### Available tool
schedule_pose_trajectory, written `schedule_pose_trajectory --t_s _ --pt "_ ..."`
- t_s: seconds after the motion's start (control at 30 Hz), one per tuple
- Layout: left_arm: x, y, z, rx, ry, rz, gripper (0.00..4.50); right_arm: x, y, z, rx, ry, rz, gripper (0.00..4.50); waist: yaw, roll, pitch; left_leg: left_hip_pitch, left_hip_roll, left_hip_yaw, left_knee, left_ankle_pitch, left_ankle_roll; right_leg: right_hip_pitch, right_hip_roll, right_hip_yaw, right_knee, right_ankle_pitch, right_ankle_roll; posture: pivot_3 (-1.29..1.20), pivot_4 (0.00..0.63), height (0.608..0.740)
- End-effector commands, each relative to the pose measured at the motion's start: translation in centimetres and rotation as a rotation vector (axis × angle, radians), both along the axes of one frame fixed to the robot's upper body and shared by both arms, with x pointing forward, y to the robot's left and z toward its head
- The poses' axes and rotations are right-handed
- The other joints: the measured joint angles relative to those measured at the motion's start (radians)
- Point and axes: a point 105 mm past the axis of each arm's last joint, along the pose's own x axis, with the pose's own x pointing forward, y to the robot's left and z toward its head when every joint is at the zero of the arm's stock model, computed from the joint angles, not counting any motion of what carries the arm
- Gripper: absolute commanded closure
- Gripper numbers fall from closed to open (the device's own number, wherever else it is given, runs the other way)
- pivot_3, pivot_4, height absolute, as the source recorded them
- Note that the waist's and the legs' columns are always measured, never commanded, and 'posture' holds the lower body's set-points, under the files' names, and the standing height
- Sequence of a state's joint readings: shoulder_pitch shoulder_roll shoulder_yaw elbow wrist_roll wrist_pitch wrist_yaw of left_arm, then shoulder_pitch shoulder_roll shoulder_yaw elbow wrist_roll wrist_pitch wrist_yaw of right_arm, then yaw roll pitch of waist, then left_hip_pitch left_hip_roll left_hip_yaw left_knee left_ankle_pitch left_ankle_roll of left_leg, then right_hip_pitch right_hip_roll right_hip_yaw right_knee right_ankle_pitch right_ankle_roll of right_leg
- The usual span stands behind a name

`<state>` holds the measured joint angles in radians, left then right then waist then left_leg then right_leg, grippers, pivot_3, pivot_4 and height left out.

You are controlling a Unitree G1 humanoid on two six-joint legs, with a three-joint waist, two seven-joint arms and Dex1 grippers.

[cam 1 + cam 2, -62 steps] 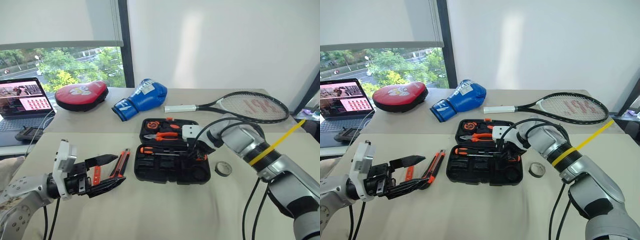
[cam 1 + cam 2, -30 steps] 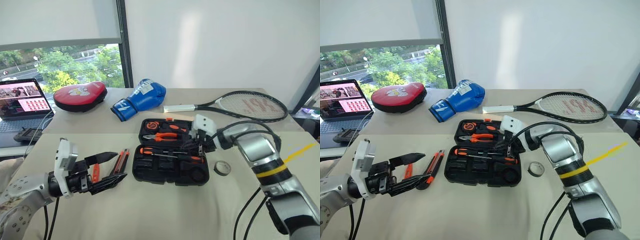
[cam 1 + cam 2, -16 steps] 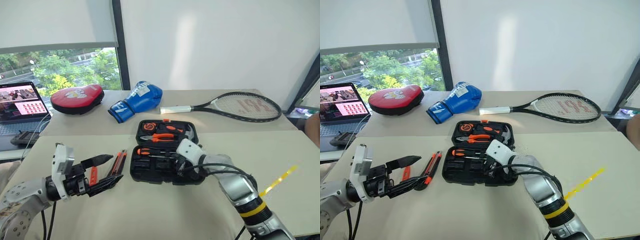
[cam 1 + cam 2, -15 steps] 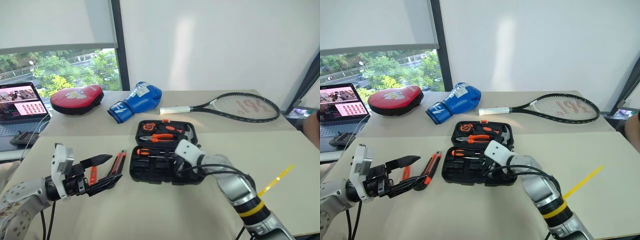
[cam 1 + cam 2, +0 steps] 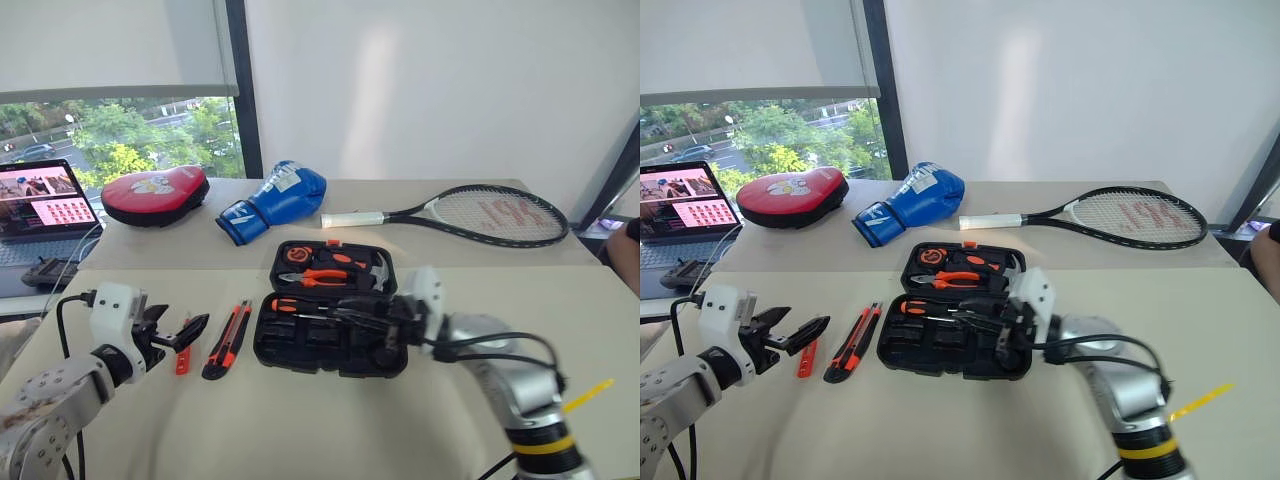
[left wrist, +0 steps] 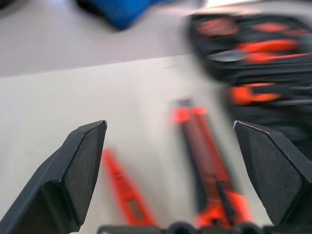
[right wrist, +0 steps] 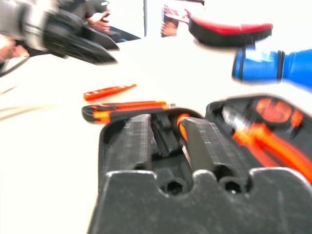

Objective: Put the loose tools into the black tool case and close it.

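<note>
The left fingers (image 6: pixel 78 165) stand wide apart with nothing between their pads. In the left wrist view two of the loose tools lie on the desk (image 5: pixel 330 420) within the span of those fingers. The small all-orange tester screwdriver (image 6: pixel 122 190) is close to one finger. The orange-black utility knife (image 6: pixel 204 165) lies beside it, nearer the other finger. Neither tool touches a finger. From the head camera, the left gripper (image 5: pixel 185 322) hovers low over the near left part of the desk. The tester screwdriver sits just beneath and beside its tips, and the utility knife lies between the gripper and the case.

The right fingers (image 7: pixel 129 141) are slightly parted, a narrow gap showing between them, and they grip nothing. The right gripper (image 7: pixel 165 122) points across the black tool case (image 5: pixel 320 345) from its right side, over the near half. Its tips are just above an orange-and-black-handled screwdriver (image 5: pixel 290 305), which lies along the back edge of that half. Whether the fingers touch the case I cannot tell.

The case lies open and flat in the middle of the desk. Its far half holds the orange-handled pliers (image 5: pixel 325 280), a tape measure (image 5: pixel 297 256) and a hammer (image 5: pixel 375 268).

Farther back on the desk are a blue boxing glove (image 5: pixel 275 198), a red-and-black punch pad (image 5: pixel 155 193) and a tennis racket (image 5: pixel 480 213). An open laptop (image 5: pixel 40 210) stands at the far left.
</note>
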<state>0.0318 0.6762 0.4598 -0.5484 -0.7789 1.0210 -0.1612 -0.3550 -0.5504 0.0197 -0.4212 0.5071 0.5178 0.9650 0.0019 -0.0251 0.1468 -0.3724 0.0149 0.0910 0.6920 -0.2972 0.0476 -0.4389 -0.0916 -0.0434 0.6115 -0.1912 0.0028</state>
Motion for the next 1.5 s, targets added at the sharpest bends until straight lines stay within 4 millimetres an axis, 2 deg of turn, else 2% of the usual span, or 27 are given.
schedule_pose_trajectory --t_s 0.03,0.07,0.13,0.17,0.23,0.37,0.5,0.57,0.6,0.63,0.67,0.7,0.73,0.8,0.87,0.9,1.0,1.13,1.2,1.3,1.4,1.5 --pt "-0.1 0.7 -2.1 0.058 0.132 0.117 0.00 -1.7 0.0 1.8 -0.017 -0.045 0.087 1.31 0.001 0.000 0.001 0.000 0.000 0.000 0.000 0.000 0.000 0.000 0.000 0.000 0.000 0.000 0.000 0.00 0.150 0.740" --pt "-0.1 0.8 -2.7 0.058 0.157 0.137 0.00 -1.7 -0.1 2.3 -0.010 -0.052 0.082 1.06 0.001 0.000 0.001 -0.001 0.000 0.000 0.000 -0.001 0.001 0.000 0.000 0.000 0.000 0.000 0.000 0.00 0.150 0.740" --pt "-0.3 0.6 -4.1 0.044 0.217 0.166 0.00 -1.8 -0.5 2.7 -0.017 -0.055 0.072 0.26 0.001 0.000 0.001 -0.001 -0.001 0.001 0.001 -0.002 0.004 0.000 0.000 0.000 0.000 0.000 0.000 0.00 0.150 0.740" --pt "-0.4 0.6 -4.6 0.039 0.238 0.177 0.00 -1.9 -0.6 2.7 -0.026 -0.053 0.071 0.04 0.003 -0.001 0.001 -0.001 -0.001 0.002 0.002 -0.002 0.004 0.000 0.000 0.000 0.000 0.000 0.000 0.00 0.150 0.740" --pt "-0.5 0.4 -5.8 0.021 0.277 0.200 0.00 -2.0 -1.1 2.4 -0.058 -0.055 0.051 0.04 0.008 -0.001 0.001 0.000 -0.001 0.001 0.003 -0.003 0.005 0.002 0.000 0.000 0.000 0.000 0.000 0.00 0.150 0.740" --pt "-0.4 -0.4 -6.4 -0.011 0.283 0.163 1.10 -2.2 -1.9 1.5 -0.112 -0.050 0.019 0.00 0.011 0.000 0.000 0.002 -0.001 0.001 0.002 -0.004 0.006 0.003 -0.002 0.001 0.000 0.000 0.000 0.00 0.150 0.740" --pt "-0.1 1.1 -6.2 -0.021 0.230 0.185 2.64 -3.4 -2.2 1.8 -0.091 -0.054 0.037 0.00 0.012 0.003 -0.001 0.002 -0.001 0.002 0.002 -0.003 0.006 0.002 -0.003 0.002 0.000 0.000 -0.001 0.00 0.150 0.740" --pt "0.5 1.4 -5.0 -0.052 0.143 0.168 3.31 -4.1 -2.2 1.7 -0.093 -0.064 0.056 0.00 0.015 0.004 -0.002 0.002 -0.001 0.001 0.002 -0.003 0.006 0.003 -0.003 0.002 0.000 0.000 -0.001 0.00 0.150 0.740" --pt "0.9 1.3 -3.8 -0.063 0.076 0.133 3.61 -4.3 -2.2 1.9 -0.077 -0.065 0.057 0.00 0.018 0.003 -0.002 0.002 -0.001 0.001 0.002 -0.004 0.008 0.003 -0.004 0.002 0.000 -0.001 -0.001 0.00 0.150 0.740" --pt "1.4 0.3 -1.9 -0.108 -0.003 0.037 4.01 -4.6 -2.2 2.0 -0.068 -0.069 0.062 0.00 0.020 0.003 -0.001 0.002 -0.001 0.001 0.002 -0.005 0.009 0.003 -0.004 0.002 0.000 -0.001 -0.001 0.00 0.150 0.740" --pt "2.0 -1.6 0.9 -0.124 -0.110 -0.141 4.03 -5.2 -2.3 2.2 -0.059 -0.082 0.068 0.00 0.021 0.002 -0.001 0.001 -0.001 0.001 0.002 -0.005 0.009 0.002 -0.004 0.002 0.000 -0.002 -0.003 0.00 0.150 0.740" --pt "2.1 -2.8 2.8 -0.126 -0.179 -0.271 4.03 -5.6 -2.4 2.3 -0.055 -0.092 0.072 0.00 0.026 -0.001 0.001 0.000 -0.001 0.000 0.003 -0.005 0.010 0.002 -0.004 0.002 0.000 -0.002 -0.003 0.00 0.150 0.740" --pt "1.9 -4.1 3.8 -0.108 -0.194 -0.406 4.03 -5.8 -2.5 2.4 -0.049 -0.089 0.066 0.00 0.031 -0.004 0.002 -0.004 -0.001 -0.001 0.004 -0.003 0.009 0.000 -0.004 0.000 0.000 -0.003 -0.005 0.00 0.150 0.740" --pt "1.8 -6.4 4.3 -0.079 -0.146 -0.629 4.03 -5.9 -3.0 2.3 -0.060 -0.084 0.036 0.00 0.037 -0.006 0.002 -0.010 -0.001 -0.002 0.006 0.000 0.006 -0.004 -0.002 -0.004 0.000 -0.002 -0.007 0.00 0.150 0.740" --pt "2.4 -9.3 4.5 0.010 -0.114 -0.914 4.03 -6.2 -3.7 2.0 -0.069 -0.071 -0.007 0.00 0.044 -0.002 0.002 -0.008 -0.001 -0.001 0.006 0.000 0.007 -0.002 0.000 -0.006 0.000 -0.002 -0.007 0.00 0.150 0.740" --pt "3.5 -10.6 4.4 0.067 -0.118 -1.040 4.03 -6.5 -4.1 2.1 -0.067 -0.070 -0.034 0.00 0.044 -0.002 0.002 -0.008 -0.004 -0.001 0.006 0.000 0.009 0.000 -0.001 -0.007 -0.001 -0.002 -0.007 0.00 0.150 0.740" --pt "5.3 -12.6 3.4 0.240 -0.113 -1.266 4.03 -7.1 -4.4 2.4 -0.051 -0.072 -0.072 0.00 0.046 -0.002 0.002 -0.009 -0.008 0.000 0.007 0.001 0.014 0.001 0.000 -0.005 -0.002 -0.002 -0.005 0.00 0.150 0.740" --pt "7.5 -15.1 1.1 0.430 -0.079 -1.475 4.03 -8.3 -4.2 2.6 -0.044 -0.059 -0.118 0.00 0.032 -0.004 0.004 -0.012 -0.008 0.002 0.011 -0.001 0.018 0.000 0.001 -0.003 -0.003 0.002 0.003 0.00 0.150 0.740" --pt "8.2 -15.9 0.6 0.428 -0.027 -1.504 4.03 -8.7 -4.2 2.2 -0.059 -0.047 -0.144 0.00 0.033 -0.005 0.005 -0.014 -0.009 0.001 0.014 -0.003 0.021 -0.001 0.001 -0.003 -0.002 0.001 0.005 0.00 0.150 0.740" --pt "8.9 -16.4 0.3 0.467 -0.017 -1.512 4.03 -9.2 -4.2 2.0 -0.060 -0.037 -0.175 0.00 0.022 -0.006 0.005 -0.016 -0.008 0.001 0.017 -0.005 0.024 -0.001 0.001 -0.003 -0.002 0.001 0.008 0.00 0.150 0.740" --pt "9.6 -16.1 -0.6 0.534 0.057 -1.484 4.03 -9.5 -4.0 1.9 -0.057 -0.035 -0.200 0.00 0.021 -0.007 0.006 -0.018 -0.009 0.000 0.021 -0.007 0.026 -0.001 -0.001 -0.003 -0.002 0.000 0.012 0.00 0.150 0.740" --pt "9.5 -16.2 -0.7 0.520 0.111 -1.474 4.03 -9.5 -4.1 1.8 -0.062 -0.037 -0.220 0.00 0.022 -0.007 0.006 -0.019 -0.010 0.000 0.025 -0.010 0.032 0.000 -0.003 -0.003 -0.002 0.001 0.014 0.00 0.150 0.740"
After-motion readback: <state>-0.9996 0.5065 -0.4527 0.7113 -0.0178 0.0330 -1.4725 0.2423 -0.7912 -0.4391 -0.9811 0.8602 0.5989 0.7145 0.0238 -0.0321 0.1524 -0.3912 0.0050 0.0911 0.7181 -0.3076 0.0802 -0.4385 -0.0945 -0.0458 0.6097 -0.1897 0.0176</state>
